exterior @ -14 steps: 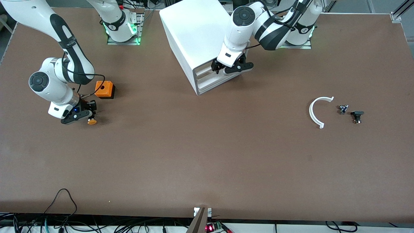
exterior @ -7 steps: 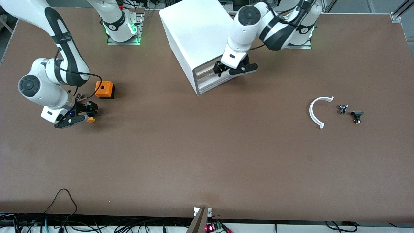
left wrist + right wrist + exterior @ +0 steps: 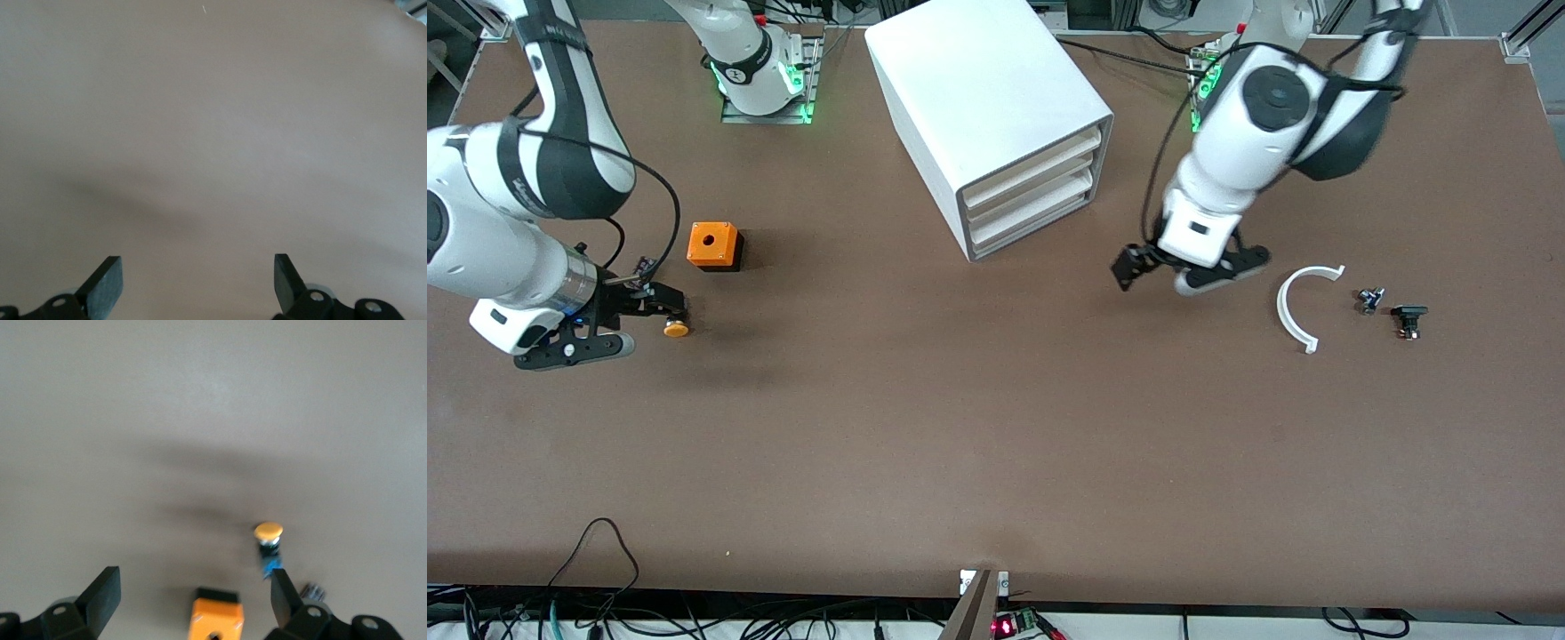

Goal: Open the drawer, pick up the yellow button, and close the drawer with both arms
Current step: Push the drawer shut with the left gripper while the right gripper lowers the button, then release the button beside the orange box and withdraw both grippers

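The button (image 3: pixel 676 329), with its orange-yellow cap, lies on the table nearer to the front camera than the orange box (image 3: pixel 714 246). My right gripper (image 3: pixel 633 325) hangs open just beside the button, toward the right arm's end, holding nothing. The right wrist view shows the button (image 3: pixel 268 535) and the orange box (image 3: pixel 217 617) down on the table past the open right gripper (image 3: pixel 193 581). The white cabinet's drawer (image 3: pixel 1032 191) fronts sit flush. My left gripper (image 3: pixel 1184 276) is open and empty over bare table between the cabinet and a white arc; the left gripper (image 3: pixel 198 265) sees only table.
A white curved arc (image 3: pixel 1303 302), a small metal part (image 3: pixel 1369 300) and a small black block (image 3: pixel 1408 318) lie toward the left arm's end. Cables hang off the table's front edge (image 3: pixel 605 551).
My right gripper opened, released the button onto the table and drew back toward the right arm's end. My left gripper left the drawer front and swung out over the table toward the arc.
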Available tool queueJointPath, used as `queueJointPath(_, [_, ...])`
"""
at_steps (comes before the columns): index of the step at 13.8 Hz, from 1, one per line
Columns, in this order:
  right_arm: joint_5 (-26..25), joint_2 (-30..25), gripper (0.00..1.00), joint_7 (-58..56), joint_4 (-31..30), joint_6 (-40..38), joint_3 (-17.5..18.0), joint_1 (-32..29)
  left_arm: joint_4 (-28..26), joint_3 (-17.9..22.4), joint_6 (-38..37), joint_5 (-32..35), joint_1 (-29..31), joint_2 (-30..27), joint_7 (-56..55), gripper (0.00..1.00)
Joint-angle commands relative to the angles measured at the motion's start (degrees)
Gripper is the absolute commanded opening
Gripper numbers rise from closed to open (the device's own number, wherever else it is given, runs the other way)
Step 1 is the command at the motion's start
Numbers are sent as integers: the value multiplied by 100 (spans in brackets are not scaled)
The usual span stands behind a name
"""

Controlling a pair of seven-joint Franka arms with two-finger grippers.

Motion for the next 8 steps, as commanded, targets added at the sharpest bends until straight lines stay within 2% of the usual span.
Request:
queueJointPath(1, [130,-14,100,1093,835,-1043,260,25,838,522,-992,-192,10,78,1350,100])
queueJointPath(3, [122,-84,100,1227,1293,-1554,401,34,1164,1023,-1581,-192,10,61,2264,100])
queueJointPath(5, [52,-216,100,1201,1347,-1705,375,34,1638,1489,-2266,-192,-59,43,3047,100])
queueJointPath(7, [95,-513,100,1157,1330,-1793,-9,121,2025,1815,-2777,-201,-121,17,3488,100])
queueJointPath(8, [43,-628,100,1166,1286,-1802,-281,435,2245,1851,-2988,-183,-122,17,3577,100])
